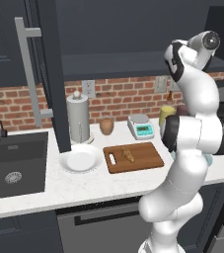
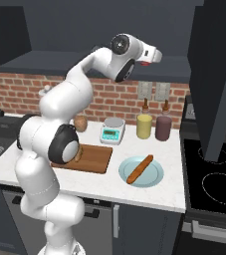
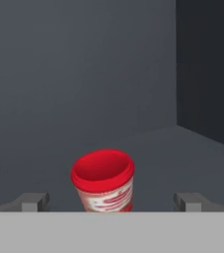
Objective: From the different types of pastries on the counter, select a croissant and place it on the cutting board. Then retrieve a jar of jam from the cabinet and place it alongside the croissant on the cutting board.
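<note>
Jaws spread wide, flanking the jam jar (image 3: 103, 179) untouched.

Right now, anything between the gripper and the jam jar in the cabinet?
Nothing visible. In the hand view the jam jar stands alone on the cabinet shelf, centred ahead of the open gripper, its fingertips wide to either side.
</note>
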Robot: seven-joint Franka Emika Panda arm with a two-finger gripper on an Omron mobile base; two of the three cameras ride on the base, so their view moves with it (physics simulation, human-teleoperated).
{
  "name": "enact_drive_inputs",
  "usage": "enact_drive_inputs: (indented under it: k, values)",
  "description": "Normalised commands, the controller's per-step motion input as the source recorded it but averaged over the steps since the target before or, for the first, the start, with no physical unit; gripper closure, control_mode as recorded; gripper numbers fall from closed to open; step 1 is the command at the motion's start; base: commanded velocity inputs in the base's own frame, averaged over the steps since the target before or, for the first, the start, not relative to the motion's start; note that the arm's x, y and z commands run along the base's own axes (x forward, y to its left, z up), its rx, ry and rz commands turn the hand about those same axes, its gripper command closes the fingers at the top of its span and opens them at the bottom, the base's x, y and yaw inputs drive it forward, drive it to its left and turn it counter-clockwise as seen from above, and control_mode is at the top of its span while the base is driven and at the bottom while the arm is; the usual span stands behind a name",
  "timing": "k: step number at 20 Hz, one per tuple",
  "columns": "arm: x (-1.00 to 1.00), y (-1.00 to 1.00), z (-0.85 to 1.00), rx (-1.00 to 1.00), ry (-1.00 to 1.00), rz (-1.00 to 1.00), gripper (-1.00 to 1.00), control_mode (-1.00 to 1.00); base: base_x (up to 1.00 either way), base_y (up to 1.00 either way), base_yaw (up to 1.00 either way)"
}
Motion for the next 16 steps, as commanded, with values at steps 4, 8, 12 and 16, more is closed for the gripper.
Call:
enact_drive_inputs:
  k: [4, 8, 12, 16]
  values:
    - [0.11, -0.05, -0.04, 0.01, 0.00, 0.03, -1.00, -1.00, 0.00, 0.00, 0.00]
    - [0.07, 0.00, -0.08, 0.00, 0.00, 0.06, -1.00, -1.00, 0.00, 0.00, 0.00]
    - [0.02, 0.00, -0.01, 0.00, 0.00, 0.09, -1.00, -1.00, 0.00, 0.00, 0.00]
    - [0.15, -0.01, 0.00, 0.00, -0.01, 0.09, -1.00, -1.00, 0.00, 0.00, 0.00]
